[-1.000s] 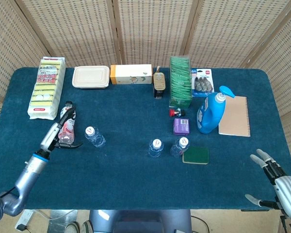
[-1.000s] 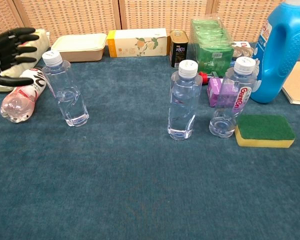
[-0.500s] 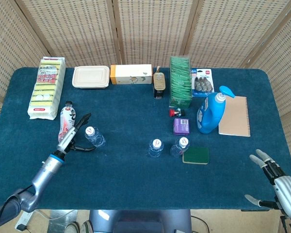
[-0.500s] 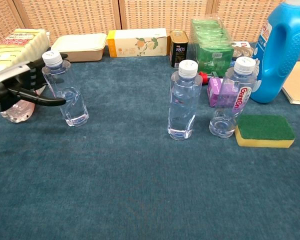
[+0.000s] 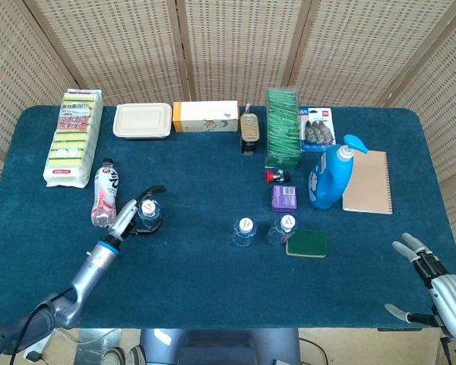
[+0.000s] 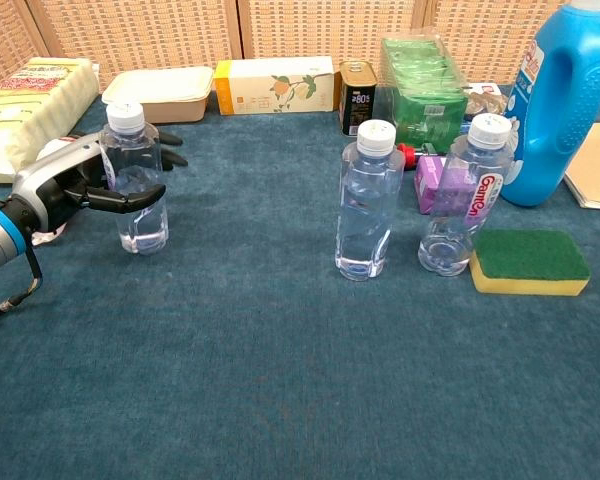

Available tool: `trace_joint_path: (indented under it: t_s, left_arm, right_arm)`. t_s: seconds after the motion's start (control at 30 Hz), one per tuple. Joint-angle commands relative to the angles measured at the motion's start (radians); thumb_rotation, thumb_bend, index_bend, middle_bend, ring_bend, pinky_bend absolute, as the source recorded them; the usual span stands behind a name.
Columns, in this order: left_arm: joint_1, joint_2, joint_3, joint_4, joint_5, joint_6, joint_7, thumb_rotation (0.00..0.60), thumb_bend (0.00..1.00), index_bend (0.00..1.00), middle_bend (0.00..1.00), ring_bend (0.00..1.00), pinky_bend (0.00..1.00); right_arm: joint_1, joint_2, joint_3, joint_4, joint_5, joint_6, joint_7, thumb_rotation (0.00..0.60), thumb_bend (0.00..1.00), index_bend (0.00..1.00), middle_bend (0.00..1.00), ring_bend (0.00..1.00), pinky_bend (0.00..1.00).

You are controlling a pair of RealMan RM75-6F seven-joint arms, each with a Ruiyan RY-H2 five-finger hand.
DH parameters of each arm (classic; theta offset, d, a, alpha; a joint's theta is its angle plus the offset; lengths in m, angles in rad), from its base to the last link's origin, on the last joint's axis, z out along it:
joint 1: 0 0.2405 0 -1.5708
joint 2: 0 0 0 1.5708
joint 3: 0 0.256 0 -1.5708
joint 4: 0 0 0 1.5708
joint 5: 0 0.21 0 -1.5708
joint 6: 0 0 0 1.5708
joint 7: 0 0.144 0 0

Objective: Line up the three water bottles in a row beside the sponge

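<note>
Table: blue cloth (image 5: 213, 281).
Detergent bottle (image 5: 330, 176): blue, upright, well behind the sponge.
Left hand (image 6: 75, 185): fingers wrapped around the left water bottle (image 6: 132, 180), which stands upright, well apart from the other two.
Right hand (image 5: 433, 277): at the table's near right corner, fingers spread, holding nothing.
Middle water bottle (image 6: 366, 200): upright, near the right bottle.
Right water bottle (image 6: 465, 195): upright, just beside the sponge, on its left.
Sponge (image 6: 530, 261): green on yellow, lying flat.

Green-topped yellow sponge (image 6: 530, 262) on dark blue table (image 6: 280, 380).
</note>
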Motion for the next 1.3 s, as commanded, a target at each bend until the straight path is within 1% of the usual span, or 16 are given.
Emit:
trace_joint_path:
  t_s: [0.03, 0.1, 0.33, 0.4, 0.5, 0.63, 0.73, 0.9, 1.03, 1.3]
  left_arm:
    - [0.007, -0.007, 0.005, -0.003, 0.002, 0.016, 0.018, 0.600, 0.50, 0.51, 0.52, 0.40, 0.50]
    - [0.009, -0.003, 0.009, -0.015, 0.009, 0.025, 0.014, 0.600, 0.50, 0.54, 0.54, 0.41, 0.51]
    - [0.000, 0.007, 0.020, -0.084, 0.056, 0.091, 0.020, 0.600, 0.46, 0.54, 0.55, 0.42, 0.51]
    - [-0.010, -0.005, 0.025, -0.105, 0.075, 0.104, 0.022, 0.600, 0.44, 0.54, 0.55, 0.42, 0.51]
    - [-0.026, -0.036, 0.026, -0.105, 0.085, 0.104, 0.025, 0.600, 0.42, 0.54, 0.55, 0.42, 0.51]
    - [-0.048, -0.094, 0.017, -0.065, 0.080, 0.088, 0.023, 0.600, 0.42, 0.54, 0.55, 0.42, 0.51]
    - [-0.068, -0.135, 0.010, -0.019, 0.077, 0.071, 0.014, 0.600, 0.40, 0.54, 0.55, 0.42, 0.51]
    - [-0.098, -0.193, 0.004, 0.050, 0.080, 0.067, -0.012, 0.600, 0.39, 0.54, 0.55, 0.42, 0.51]
    - [-0.108, -0.217, 0.010, 0.083, 0.087, 0.074, -0.032, 0.600, 0.39, 0.54, 0.55, 0.42, 0.51]
    - [-0.117, -0.243, 0.020, 0.126, 0.088, 0.082, -0.044, 0.600, 0.39, 0.54, 0.55, 0.42, 0.51]
  right_arm:
    - [0.000, 0.000, -0.001, 0.000, -0.001, 0.000, 0.002, 0.600, 0.03, 0.10, 0.00, 0.00, 0.12]
    - [0.001, 0.000, -0.001, 0.000, -0.001, -0.001, 0.000, 0.600, 0.03, 0.10, 0.00, 0.00, 0.12]
    - [0.007, -0.005, 0.001, -0.007, 0.009, -0.021, -0.021, 0.600, 0.03, 0.10, 0.00, 0.00, 0.12]
    - [0.010, -0.007, 0.002, -0.011, 0.013, -0.030, -0.030, 0.600, 0.03, 0.10, 0.00, 0.00, 0.12]
    - [0.014, -0.009, 0.004, -0.016, 0.023, -0.043, -0.041, 0.600, 0.03, 0.10, 0.00, 0.00, 0.12]
    - [0.019, -0.014, 0.009, -0.019, 0.044, -0.063, -0.055, 0.600, 0.03, 0.10, 0.00, 0.00, 0.12]
    - [0.019, -0.024, 0.024, -0.023, 0.074, -0.067, -0.068, 0.600, 0.03, 0.10, 0.00, 0.00, 0.11]
    - [-0.004, -0.078, 0.088, -0.027, 0.174, -0.027, -0.152, 0.600, 0.03, 0.10, 0.00, 0.00, 0.10]
    - [-0.017, -0.110, 0.121, -0.031, 0.215, 0.003, -0.202, 0.600, 0.03, 0.10, 0.00, 0.00, 0.10]
    - [-0.018, -0.116, 0.126, -0.032, 0.215, -0.009, -0.215, 0.600, 0.03, 0.10, 0.00, 0.00, 0.10]
